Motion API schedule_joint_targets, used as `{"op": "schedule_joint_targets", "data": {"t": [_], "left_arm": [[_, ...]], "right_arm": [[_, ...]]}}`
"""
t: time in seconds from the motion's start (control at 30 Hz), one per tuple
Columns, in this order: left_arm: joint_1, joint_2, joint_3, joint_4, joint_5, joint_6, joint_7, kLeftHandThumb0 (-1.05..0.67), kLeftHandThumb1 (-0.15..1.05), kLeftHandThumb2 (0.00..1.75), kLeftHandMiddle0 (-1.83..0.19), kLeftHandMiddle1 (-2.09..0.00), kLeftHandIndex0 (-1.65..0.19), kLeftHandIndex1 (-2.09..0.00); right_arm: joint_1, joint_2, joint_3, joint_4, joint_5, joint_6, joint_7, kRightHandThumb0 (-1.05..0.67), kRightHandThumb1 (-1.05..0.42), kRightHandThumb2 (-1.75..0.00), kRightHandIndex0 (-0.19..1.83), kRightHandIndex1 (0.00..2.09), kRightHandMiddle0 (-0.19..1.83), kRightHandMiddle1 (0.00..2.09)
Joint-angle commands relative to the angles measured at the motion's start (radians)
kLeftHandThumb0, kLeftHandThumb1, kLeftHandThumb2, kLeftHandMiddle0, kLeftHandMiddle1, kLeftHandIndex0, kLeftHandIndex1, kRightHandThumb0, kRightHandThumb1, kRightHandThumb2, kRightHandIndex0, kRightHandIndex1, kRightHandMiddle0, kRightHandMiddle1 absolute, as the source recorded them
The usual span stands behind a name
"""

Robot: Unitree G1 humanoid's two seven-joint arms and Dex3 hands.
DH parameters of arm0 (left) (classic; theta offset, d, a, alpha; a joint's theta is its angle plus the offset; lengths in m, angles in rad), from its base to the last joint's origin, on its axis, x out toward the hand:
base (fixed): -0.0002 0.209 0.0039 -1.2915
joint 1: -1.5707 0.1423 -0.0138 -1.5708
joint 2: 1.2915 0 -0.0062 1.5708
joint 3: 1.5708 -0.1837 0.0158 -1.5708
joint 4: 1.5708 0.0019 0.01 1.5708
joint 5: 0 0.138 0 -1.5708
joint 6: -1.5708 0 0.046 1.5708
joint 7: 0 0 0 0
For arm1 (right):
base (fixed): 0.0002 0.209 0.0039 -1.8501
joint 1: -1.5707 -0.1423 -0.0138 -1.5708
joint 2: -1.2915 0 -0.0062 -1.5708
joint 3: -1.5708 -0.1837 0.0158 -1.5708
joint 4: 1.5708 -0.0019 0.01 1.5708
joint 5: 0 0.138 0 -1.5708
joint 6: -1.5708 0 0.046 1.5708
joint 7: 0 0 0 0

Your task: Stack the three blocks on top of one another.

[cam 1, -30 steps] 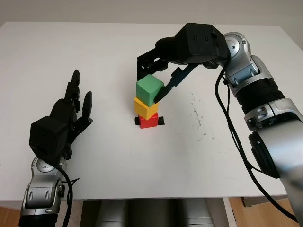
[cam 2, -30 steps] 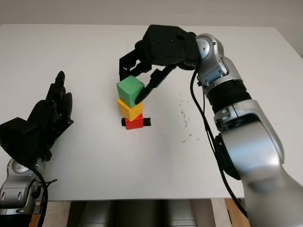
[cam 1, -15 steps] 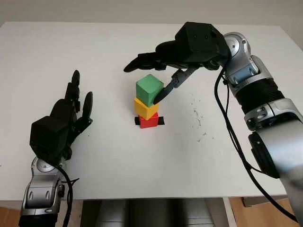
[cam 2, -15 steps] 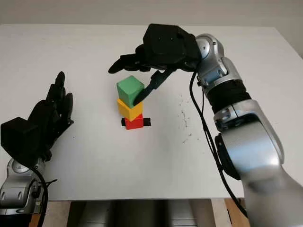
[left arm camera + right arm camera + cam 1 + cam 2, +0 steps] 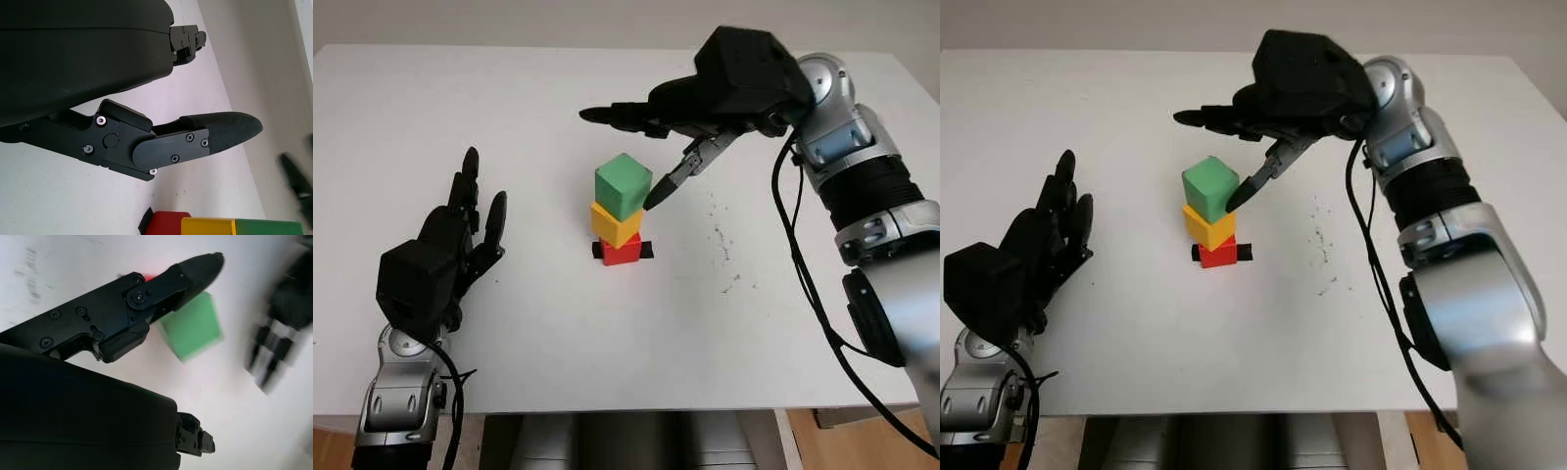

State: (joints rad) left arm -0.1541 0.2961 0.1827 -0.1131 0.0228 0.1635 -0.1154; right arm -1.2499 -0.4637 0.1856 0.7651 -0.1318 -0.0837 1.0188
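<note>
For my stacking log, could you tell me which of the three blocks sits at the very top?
The green block tops the stack, above the yellow block and the red block.

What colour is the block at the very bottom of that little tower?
Red, sitting under the yellow and green ones; the left eye view shows it best.

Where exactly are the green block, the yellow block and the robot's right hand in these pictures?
green block (image 5: 623, 185): left eye view, on its front face, top of the stack.
yellow block (image 5: 613, 226): left eye view, on its front face, middle of the stack.
right hand (image 5: 1304, 78): right eye view, on its black shell, above the stack, open.
</note>
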Motion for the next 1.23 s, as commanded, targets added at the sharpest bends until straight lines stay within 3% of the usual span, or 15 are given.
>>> {"op": "schedule_joint_targets", "data": {"t": [0.0, 0.13, 0.4, 0.77, 1.0, 1.2], "left_arm": [[-0.003, 0.01, 0.006, -0.003, -0.006, -0.002, -0.004, -0.86, 1.05, 0.63, 0.19, -0.01, 0.15, -0.05], [-0.011, 0.012, 0.01, 0.01, -0.01, -0.008, -0.004, -0.85, 1.05, 0.64, 0.19, 0.0, 0.15, -0.05], [-0.076, 0.005, 0.012, 0.101, -0.013, -0.068, 0.018, -0.85, 1.05, 0.63, 0.18, -0.04, 0.11, -0.07], [-0.144, -0.015, -0.016, 0.178, 0.0, -0.135, 0.062, -0.87, 1.05, 0.66, 0.16, -0.05, 0.11, -0.05], [-0.151, -0.023, -0.031, 0.176, 0.009, -0.13, 0.073, -0.87, 1.05, 0.66, 0.14, -0.06, 0.1, -0.06], [-0.148, -0.027, -0.036, 0.16, 0.004, -0.117, 0.069, -0.87, 1.05, 0.67, 0.15, -0.05, 0.11, -0.05]], "right_arm": [[0.081, -0.03, -0.085, -0.103, 0.047, 0.02, -0.087, -1.0, -1.01, -0.13, -0.19, 0.0, -0.19, 0.0], [0.307, 0.006, -0.244, -0.342, 0.194, 0.151, -0.257, -0.89, -1.05, -0.56, -0.19, 0.0, -0.19, 0.0], [0.599, 0.077, -0.299, -0.594, 0.251, 0.278, -0.493, -0.87, -1.05, -0.68, -0.19, 0.0, -0.19, 0.0], [0.707, 0.199, -0.304, -0.553, 0.27, 0.247, -0.676, -0.85, -1.05, -0.74, -0.19, 0.0, -0.19, 0.0], [0.714, 0.289, -0.319, -0.499, 0.286, 0.174, -0.78, -0.86, -1.05, -0.72, -0.19, 0.0, -0.19, 0.0], [0.708, 0.314, -0.314, -0.471, 0.285, 0.145, -0.809, -0.87, -1.05, -0.74, -0.19, 0.0, -0.19, 0.0]]}}
